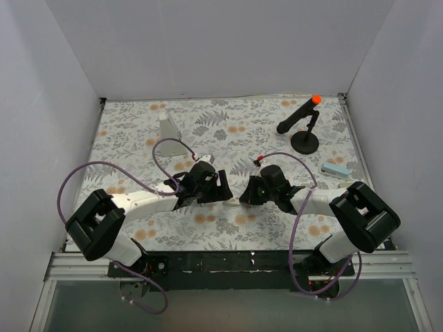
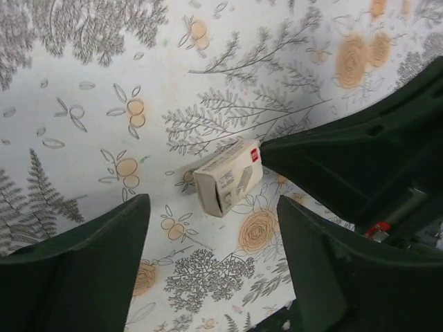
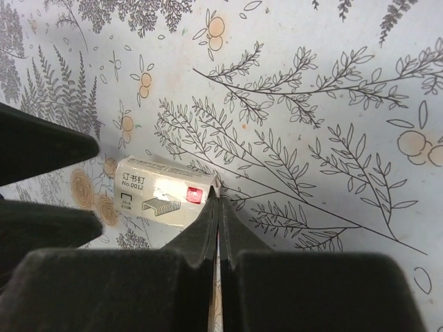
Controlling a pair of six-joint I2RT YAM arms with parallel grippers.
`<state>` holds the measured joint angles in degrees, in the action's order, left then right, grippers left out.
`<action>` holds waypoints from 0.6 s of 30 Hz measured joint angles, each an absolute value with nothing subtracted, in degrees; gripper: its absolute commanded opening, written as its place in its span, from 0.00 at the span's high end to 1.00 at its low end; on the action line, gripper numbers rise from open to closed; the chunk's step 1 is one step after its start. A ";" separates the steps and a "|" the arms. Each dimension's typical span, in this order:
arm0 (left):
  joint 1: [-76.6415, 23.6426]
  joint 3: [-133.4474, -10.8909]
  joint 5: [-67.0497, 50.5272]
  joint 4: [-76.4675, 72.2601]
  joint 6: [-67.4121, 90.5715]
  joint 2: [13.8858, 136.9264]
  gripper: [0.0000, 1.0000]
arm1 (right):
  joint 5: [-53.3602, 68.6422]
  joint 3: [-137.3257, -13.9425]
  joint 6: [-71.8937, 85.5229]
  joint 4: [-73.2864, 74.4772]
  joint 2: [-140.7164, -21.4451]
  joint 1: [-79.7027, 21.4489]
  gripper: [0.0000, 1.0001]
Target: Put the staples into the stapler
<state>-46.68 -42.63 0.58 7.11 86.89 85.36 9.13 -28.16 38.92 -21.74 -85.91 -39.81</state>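
Note:
The staples are a small whitish box (image 3: 159, 197) with a red label, lying on the floral cloth between the two arms (image 1: 232, 201). My right gripper (image 3: 220, 192) is shut, its tips pinching the flap at the box's red-labelled end. My left gripper (image 2: 213, 207) is open, its fingers (image 2: 104, 256) standing wide on either side of the box's other end (image 2: 225, 180) without touching it. A black bar with an orange tip (image 1: 299, 114) leans on a round base at the back right. I cannot tell whether that bar is the stapler.
A grey-white wedge (image 1: 168, 126) stands at the back left. A small light-blue block (image 1: 336, 169) lies near the right edge. Purple cables (image 1: 163, 162) loop over both arms. White walls enclose the cloth on three sides.

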 measured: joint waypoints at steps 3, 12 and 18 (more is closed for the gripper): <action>-46.68 -42.63 1.39 7.29 80.40 80.60 0.12 | 8.45 -30.24 36.71 -18.17 -85.91 -40.25 0.99; -46.68 -42.52 5.23 7.68 73.14 72.62 0.11 | 5.04 -34.02 32.47 -11.60 -85.43 -41.91 0.99; -46.65 -37.65 4.32 5.48 77.84 73.03 0.19 | 4.23 -34.28 32.01 -10.04 -85.14 -42.30 0.99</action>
<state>-46.65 -37.65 4.32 5.48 77.84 73.03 4.23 -34.28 32.01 -10.04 -85.14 -42.30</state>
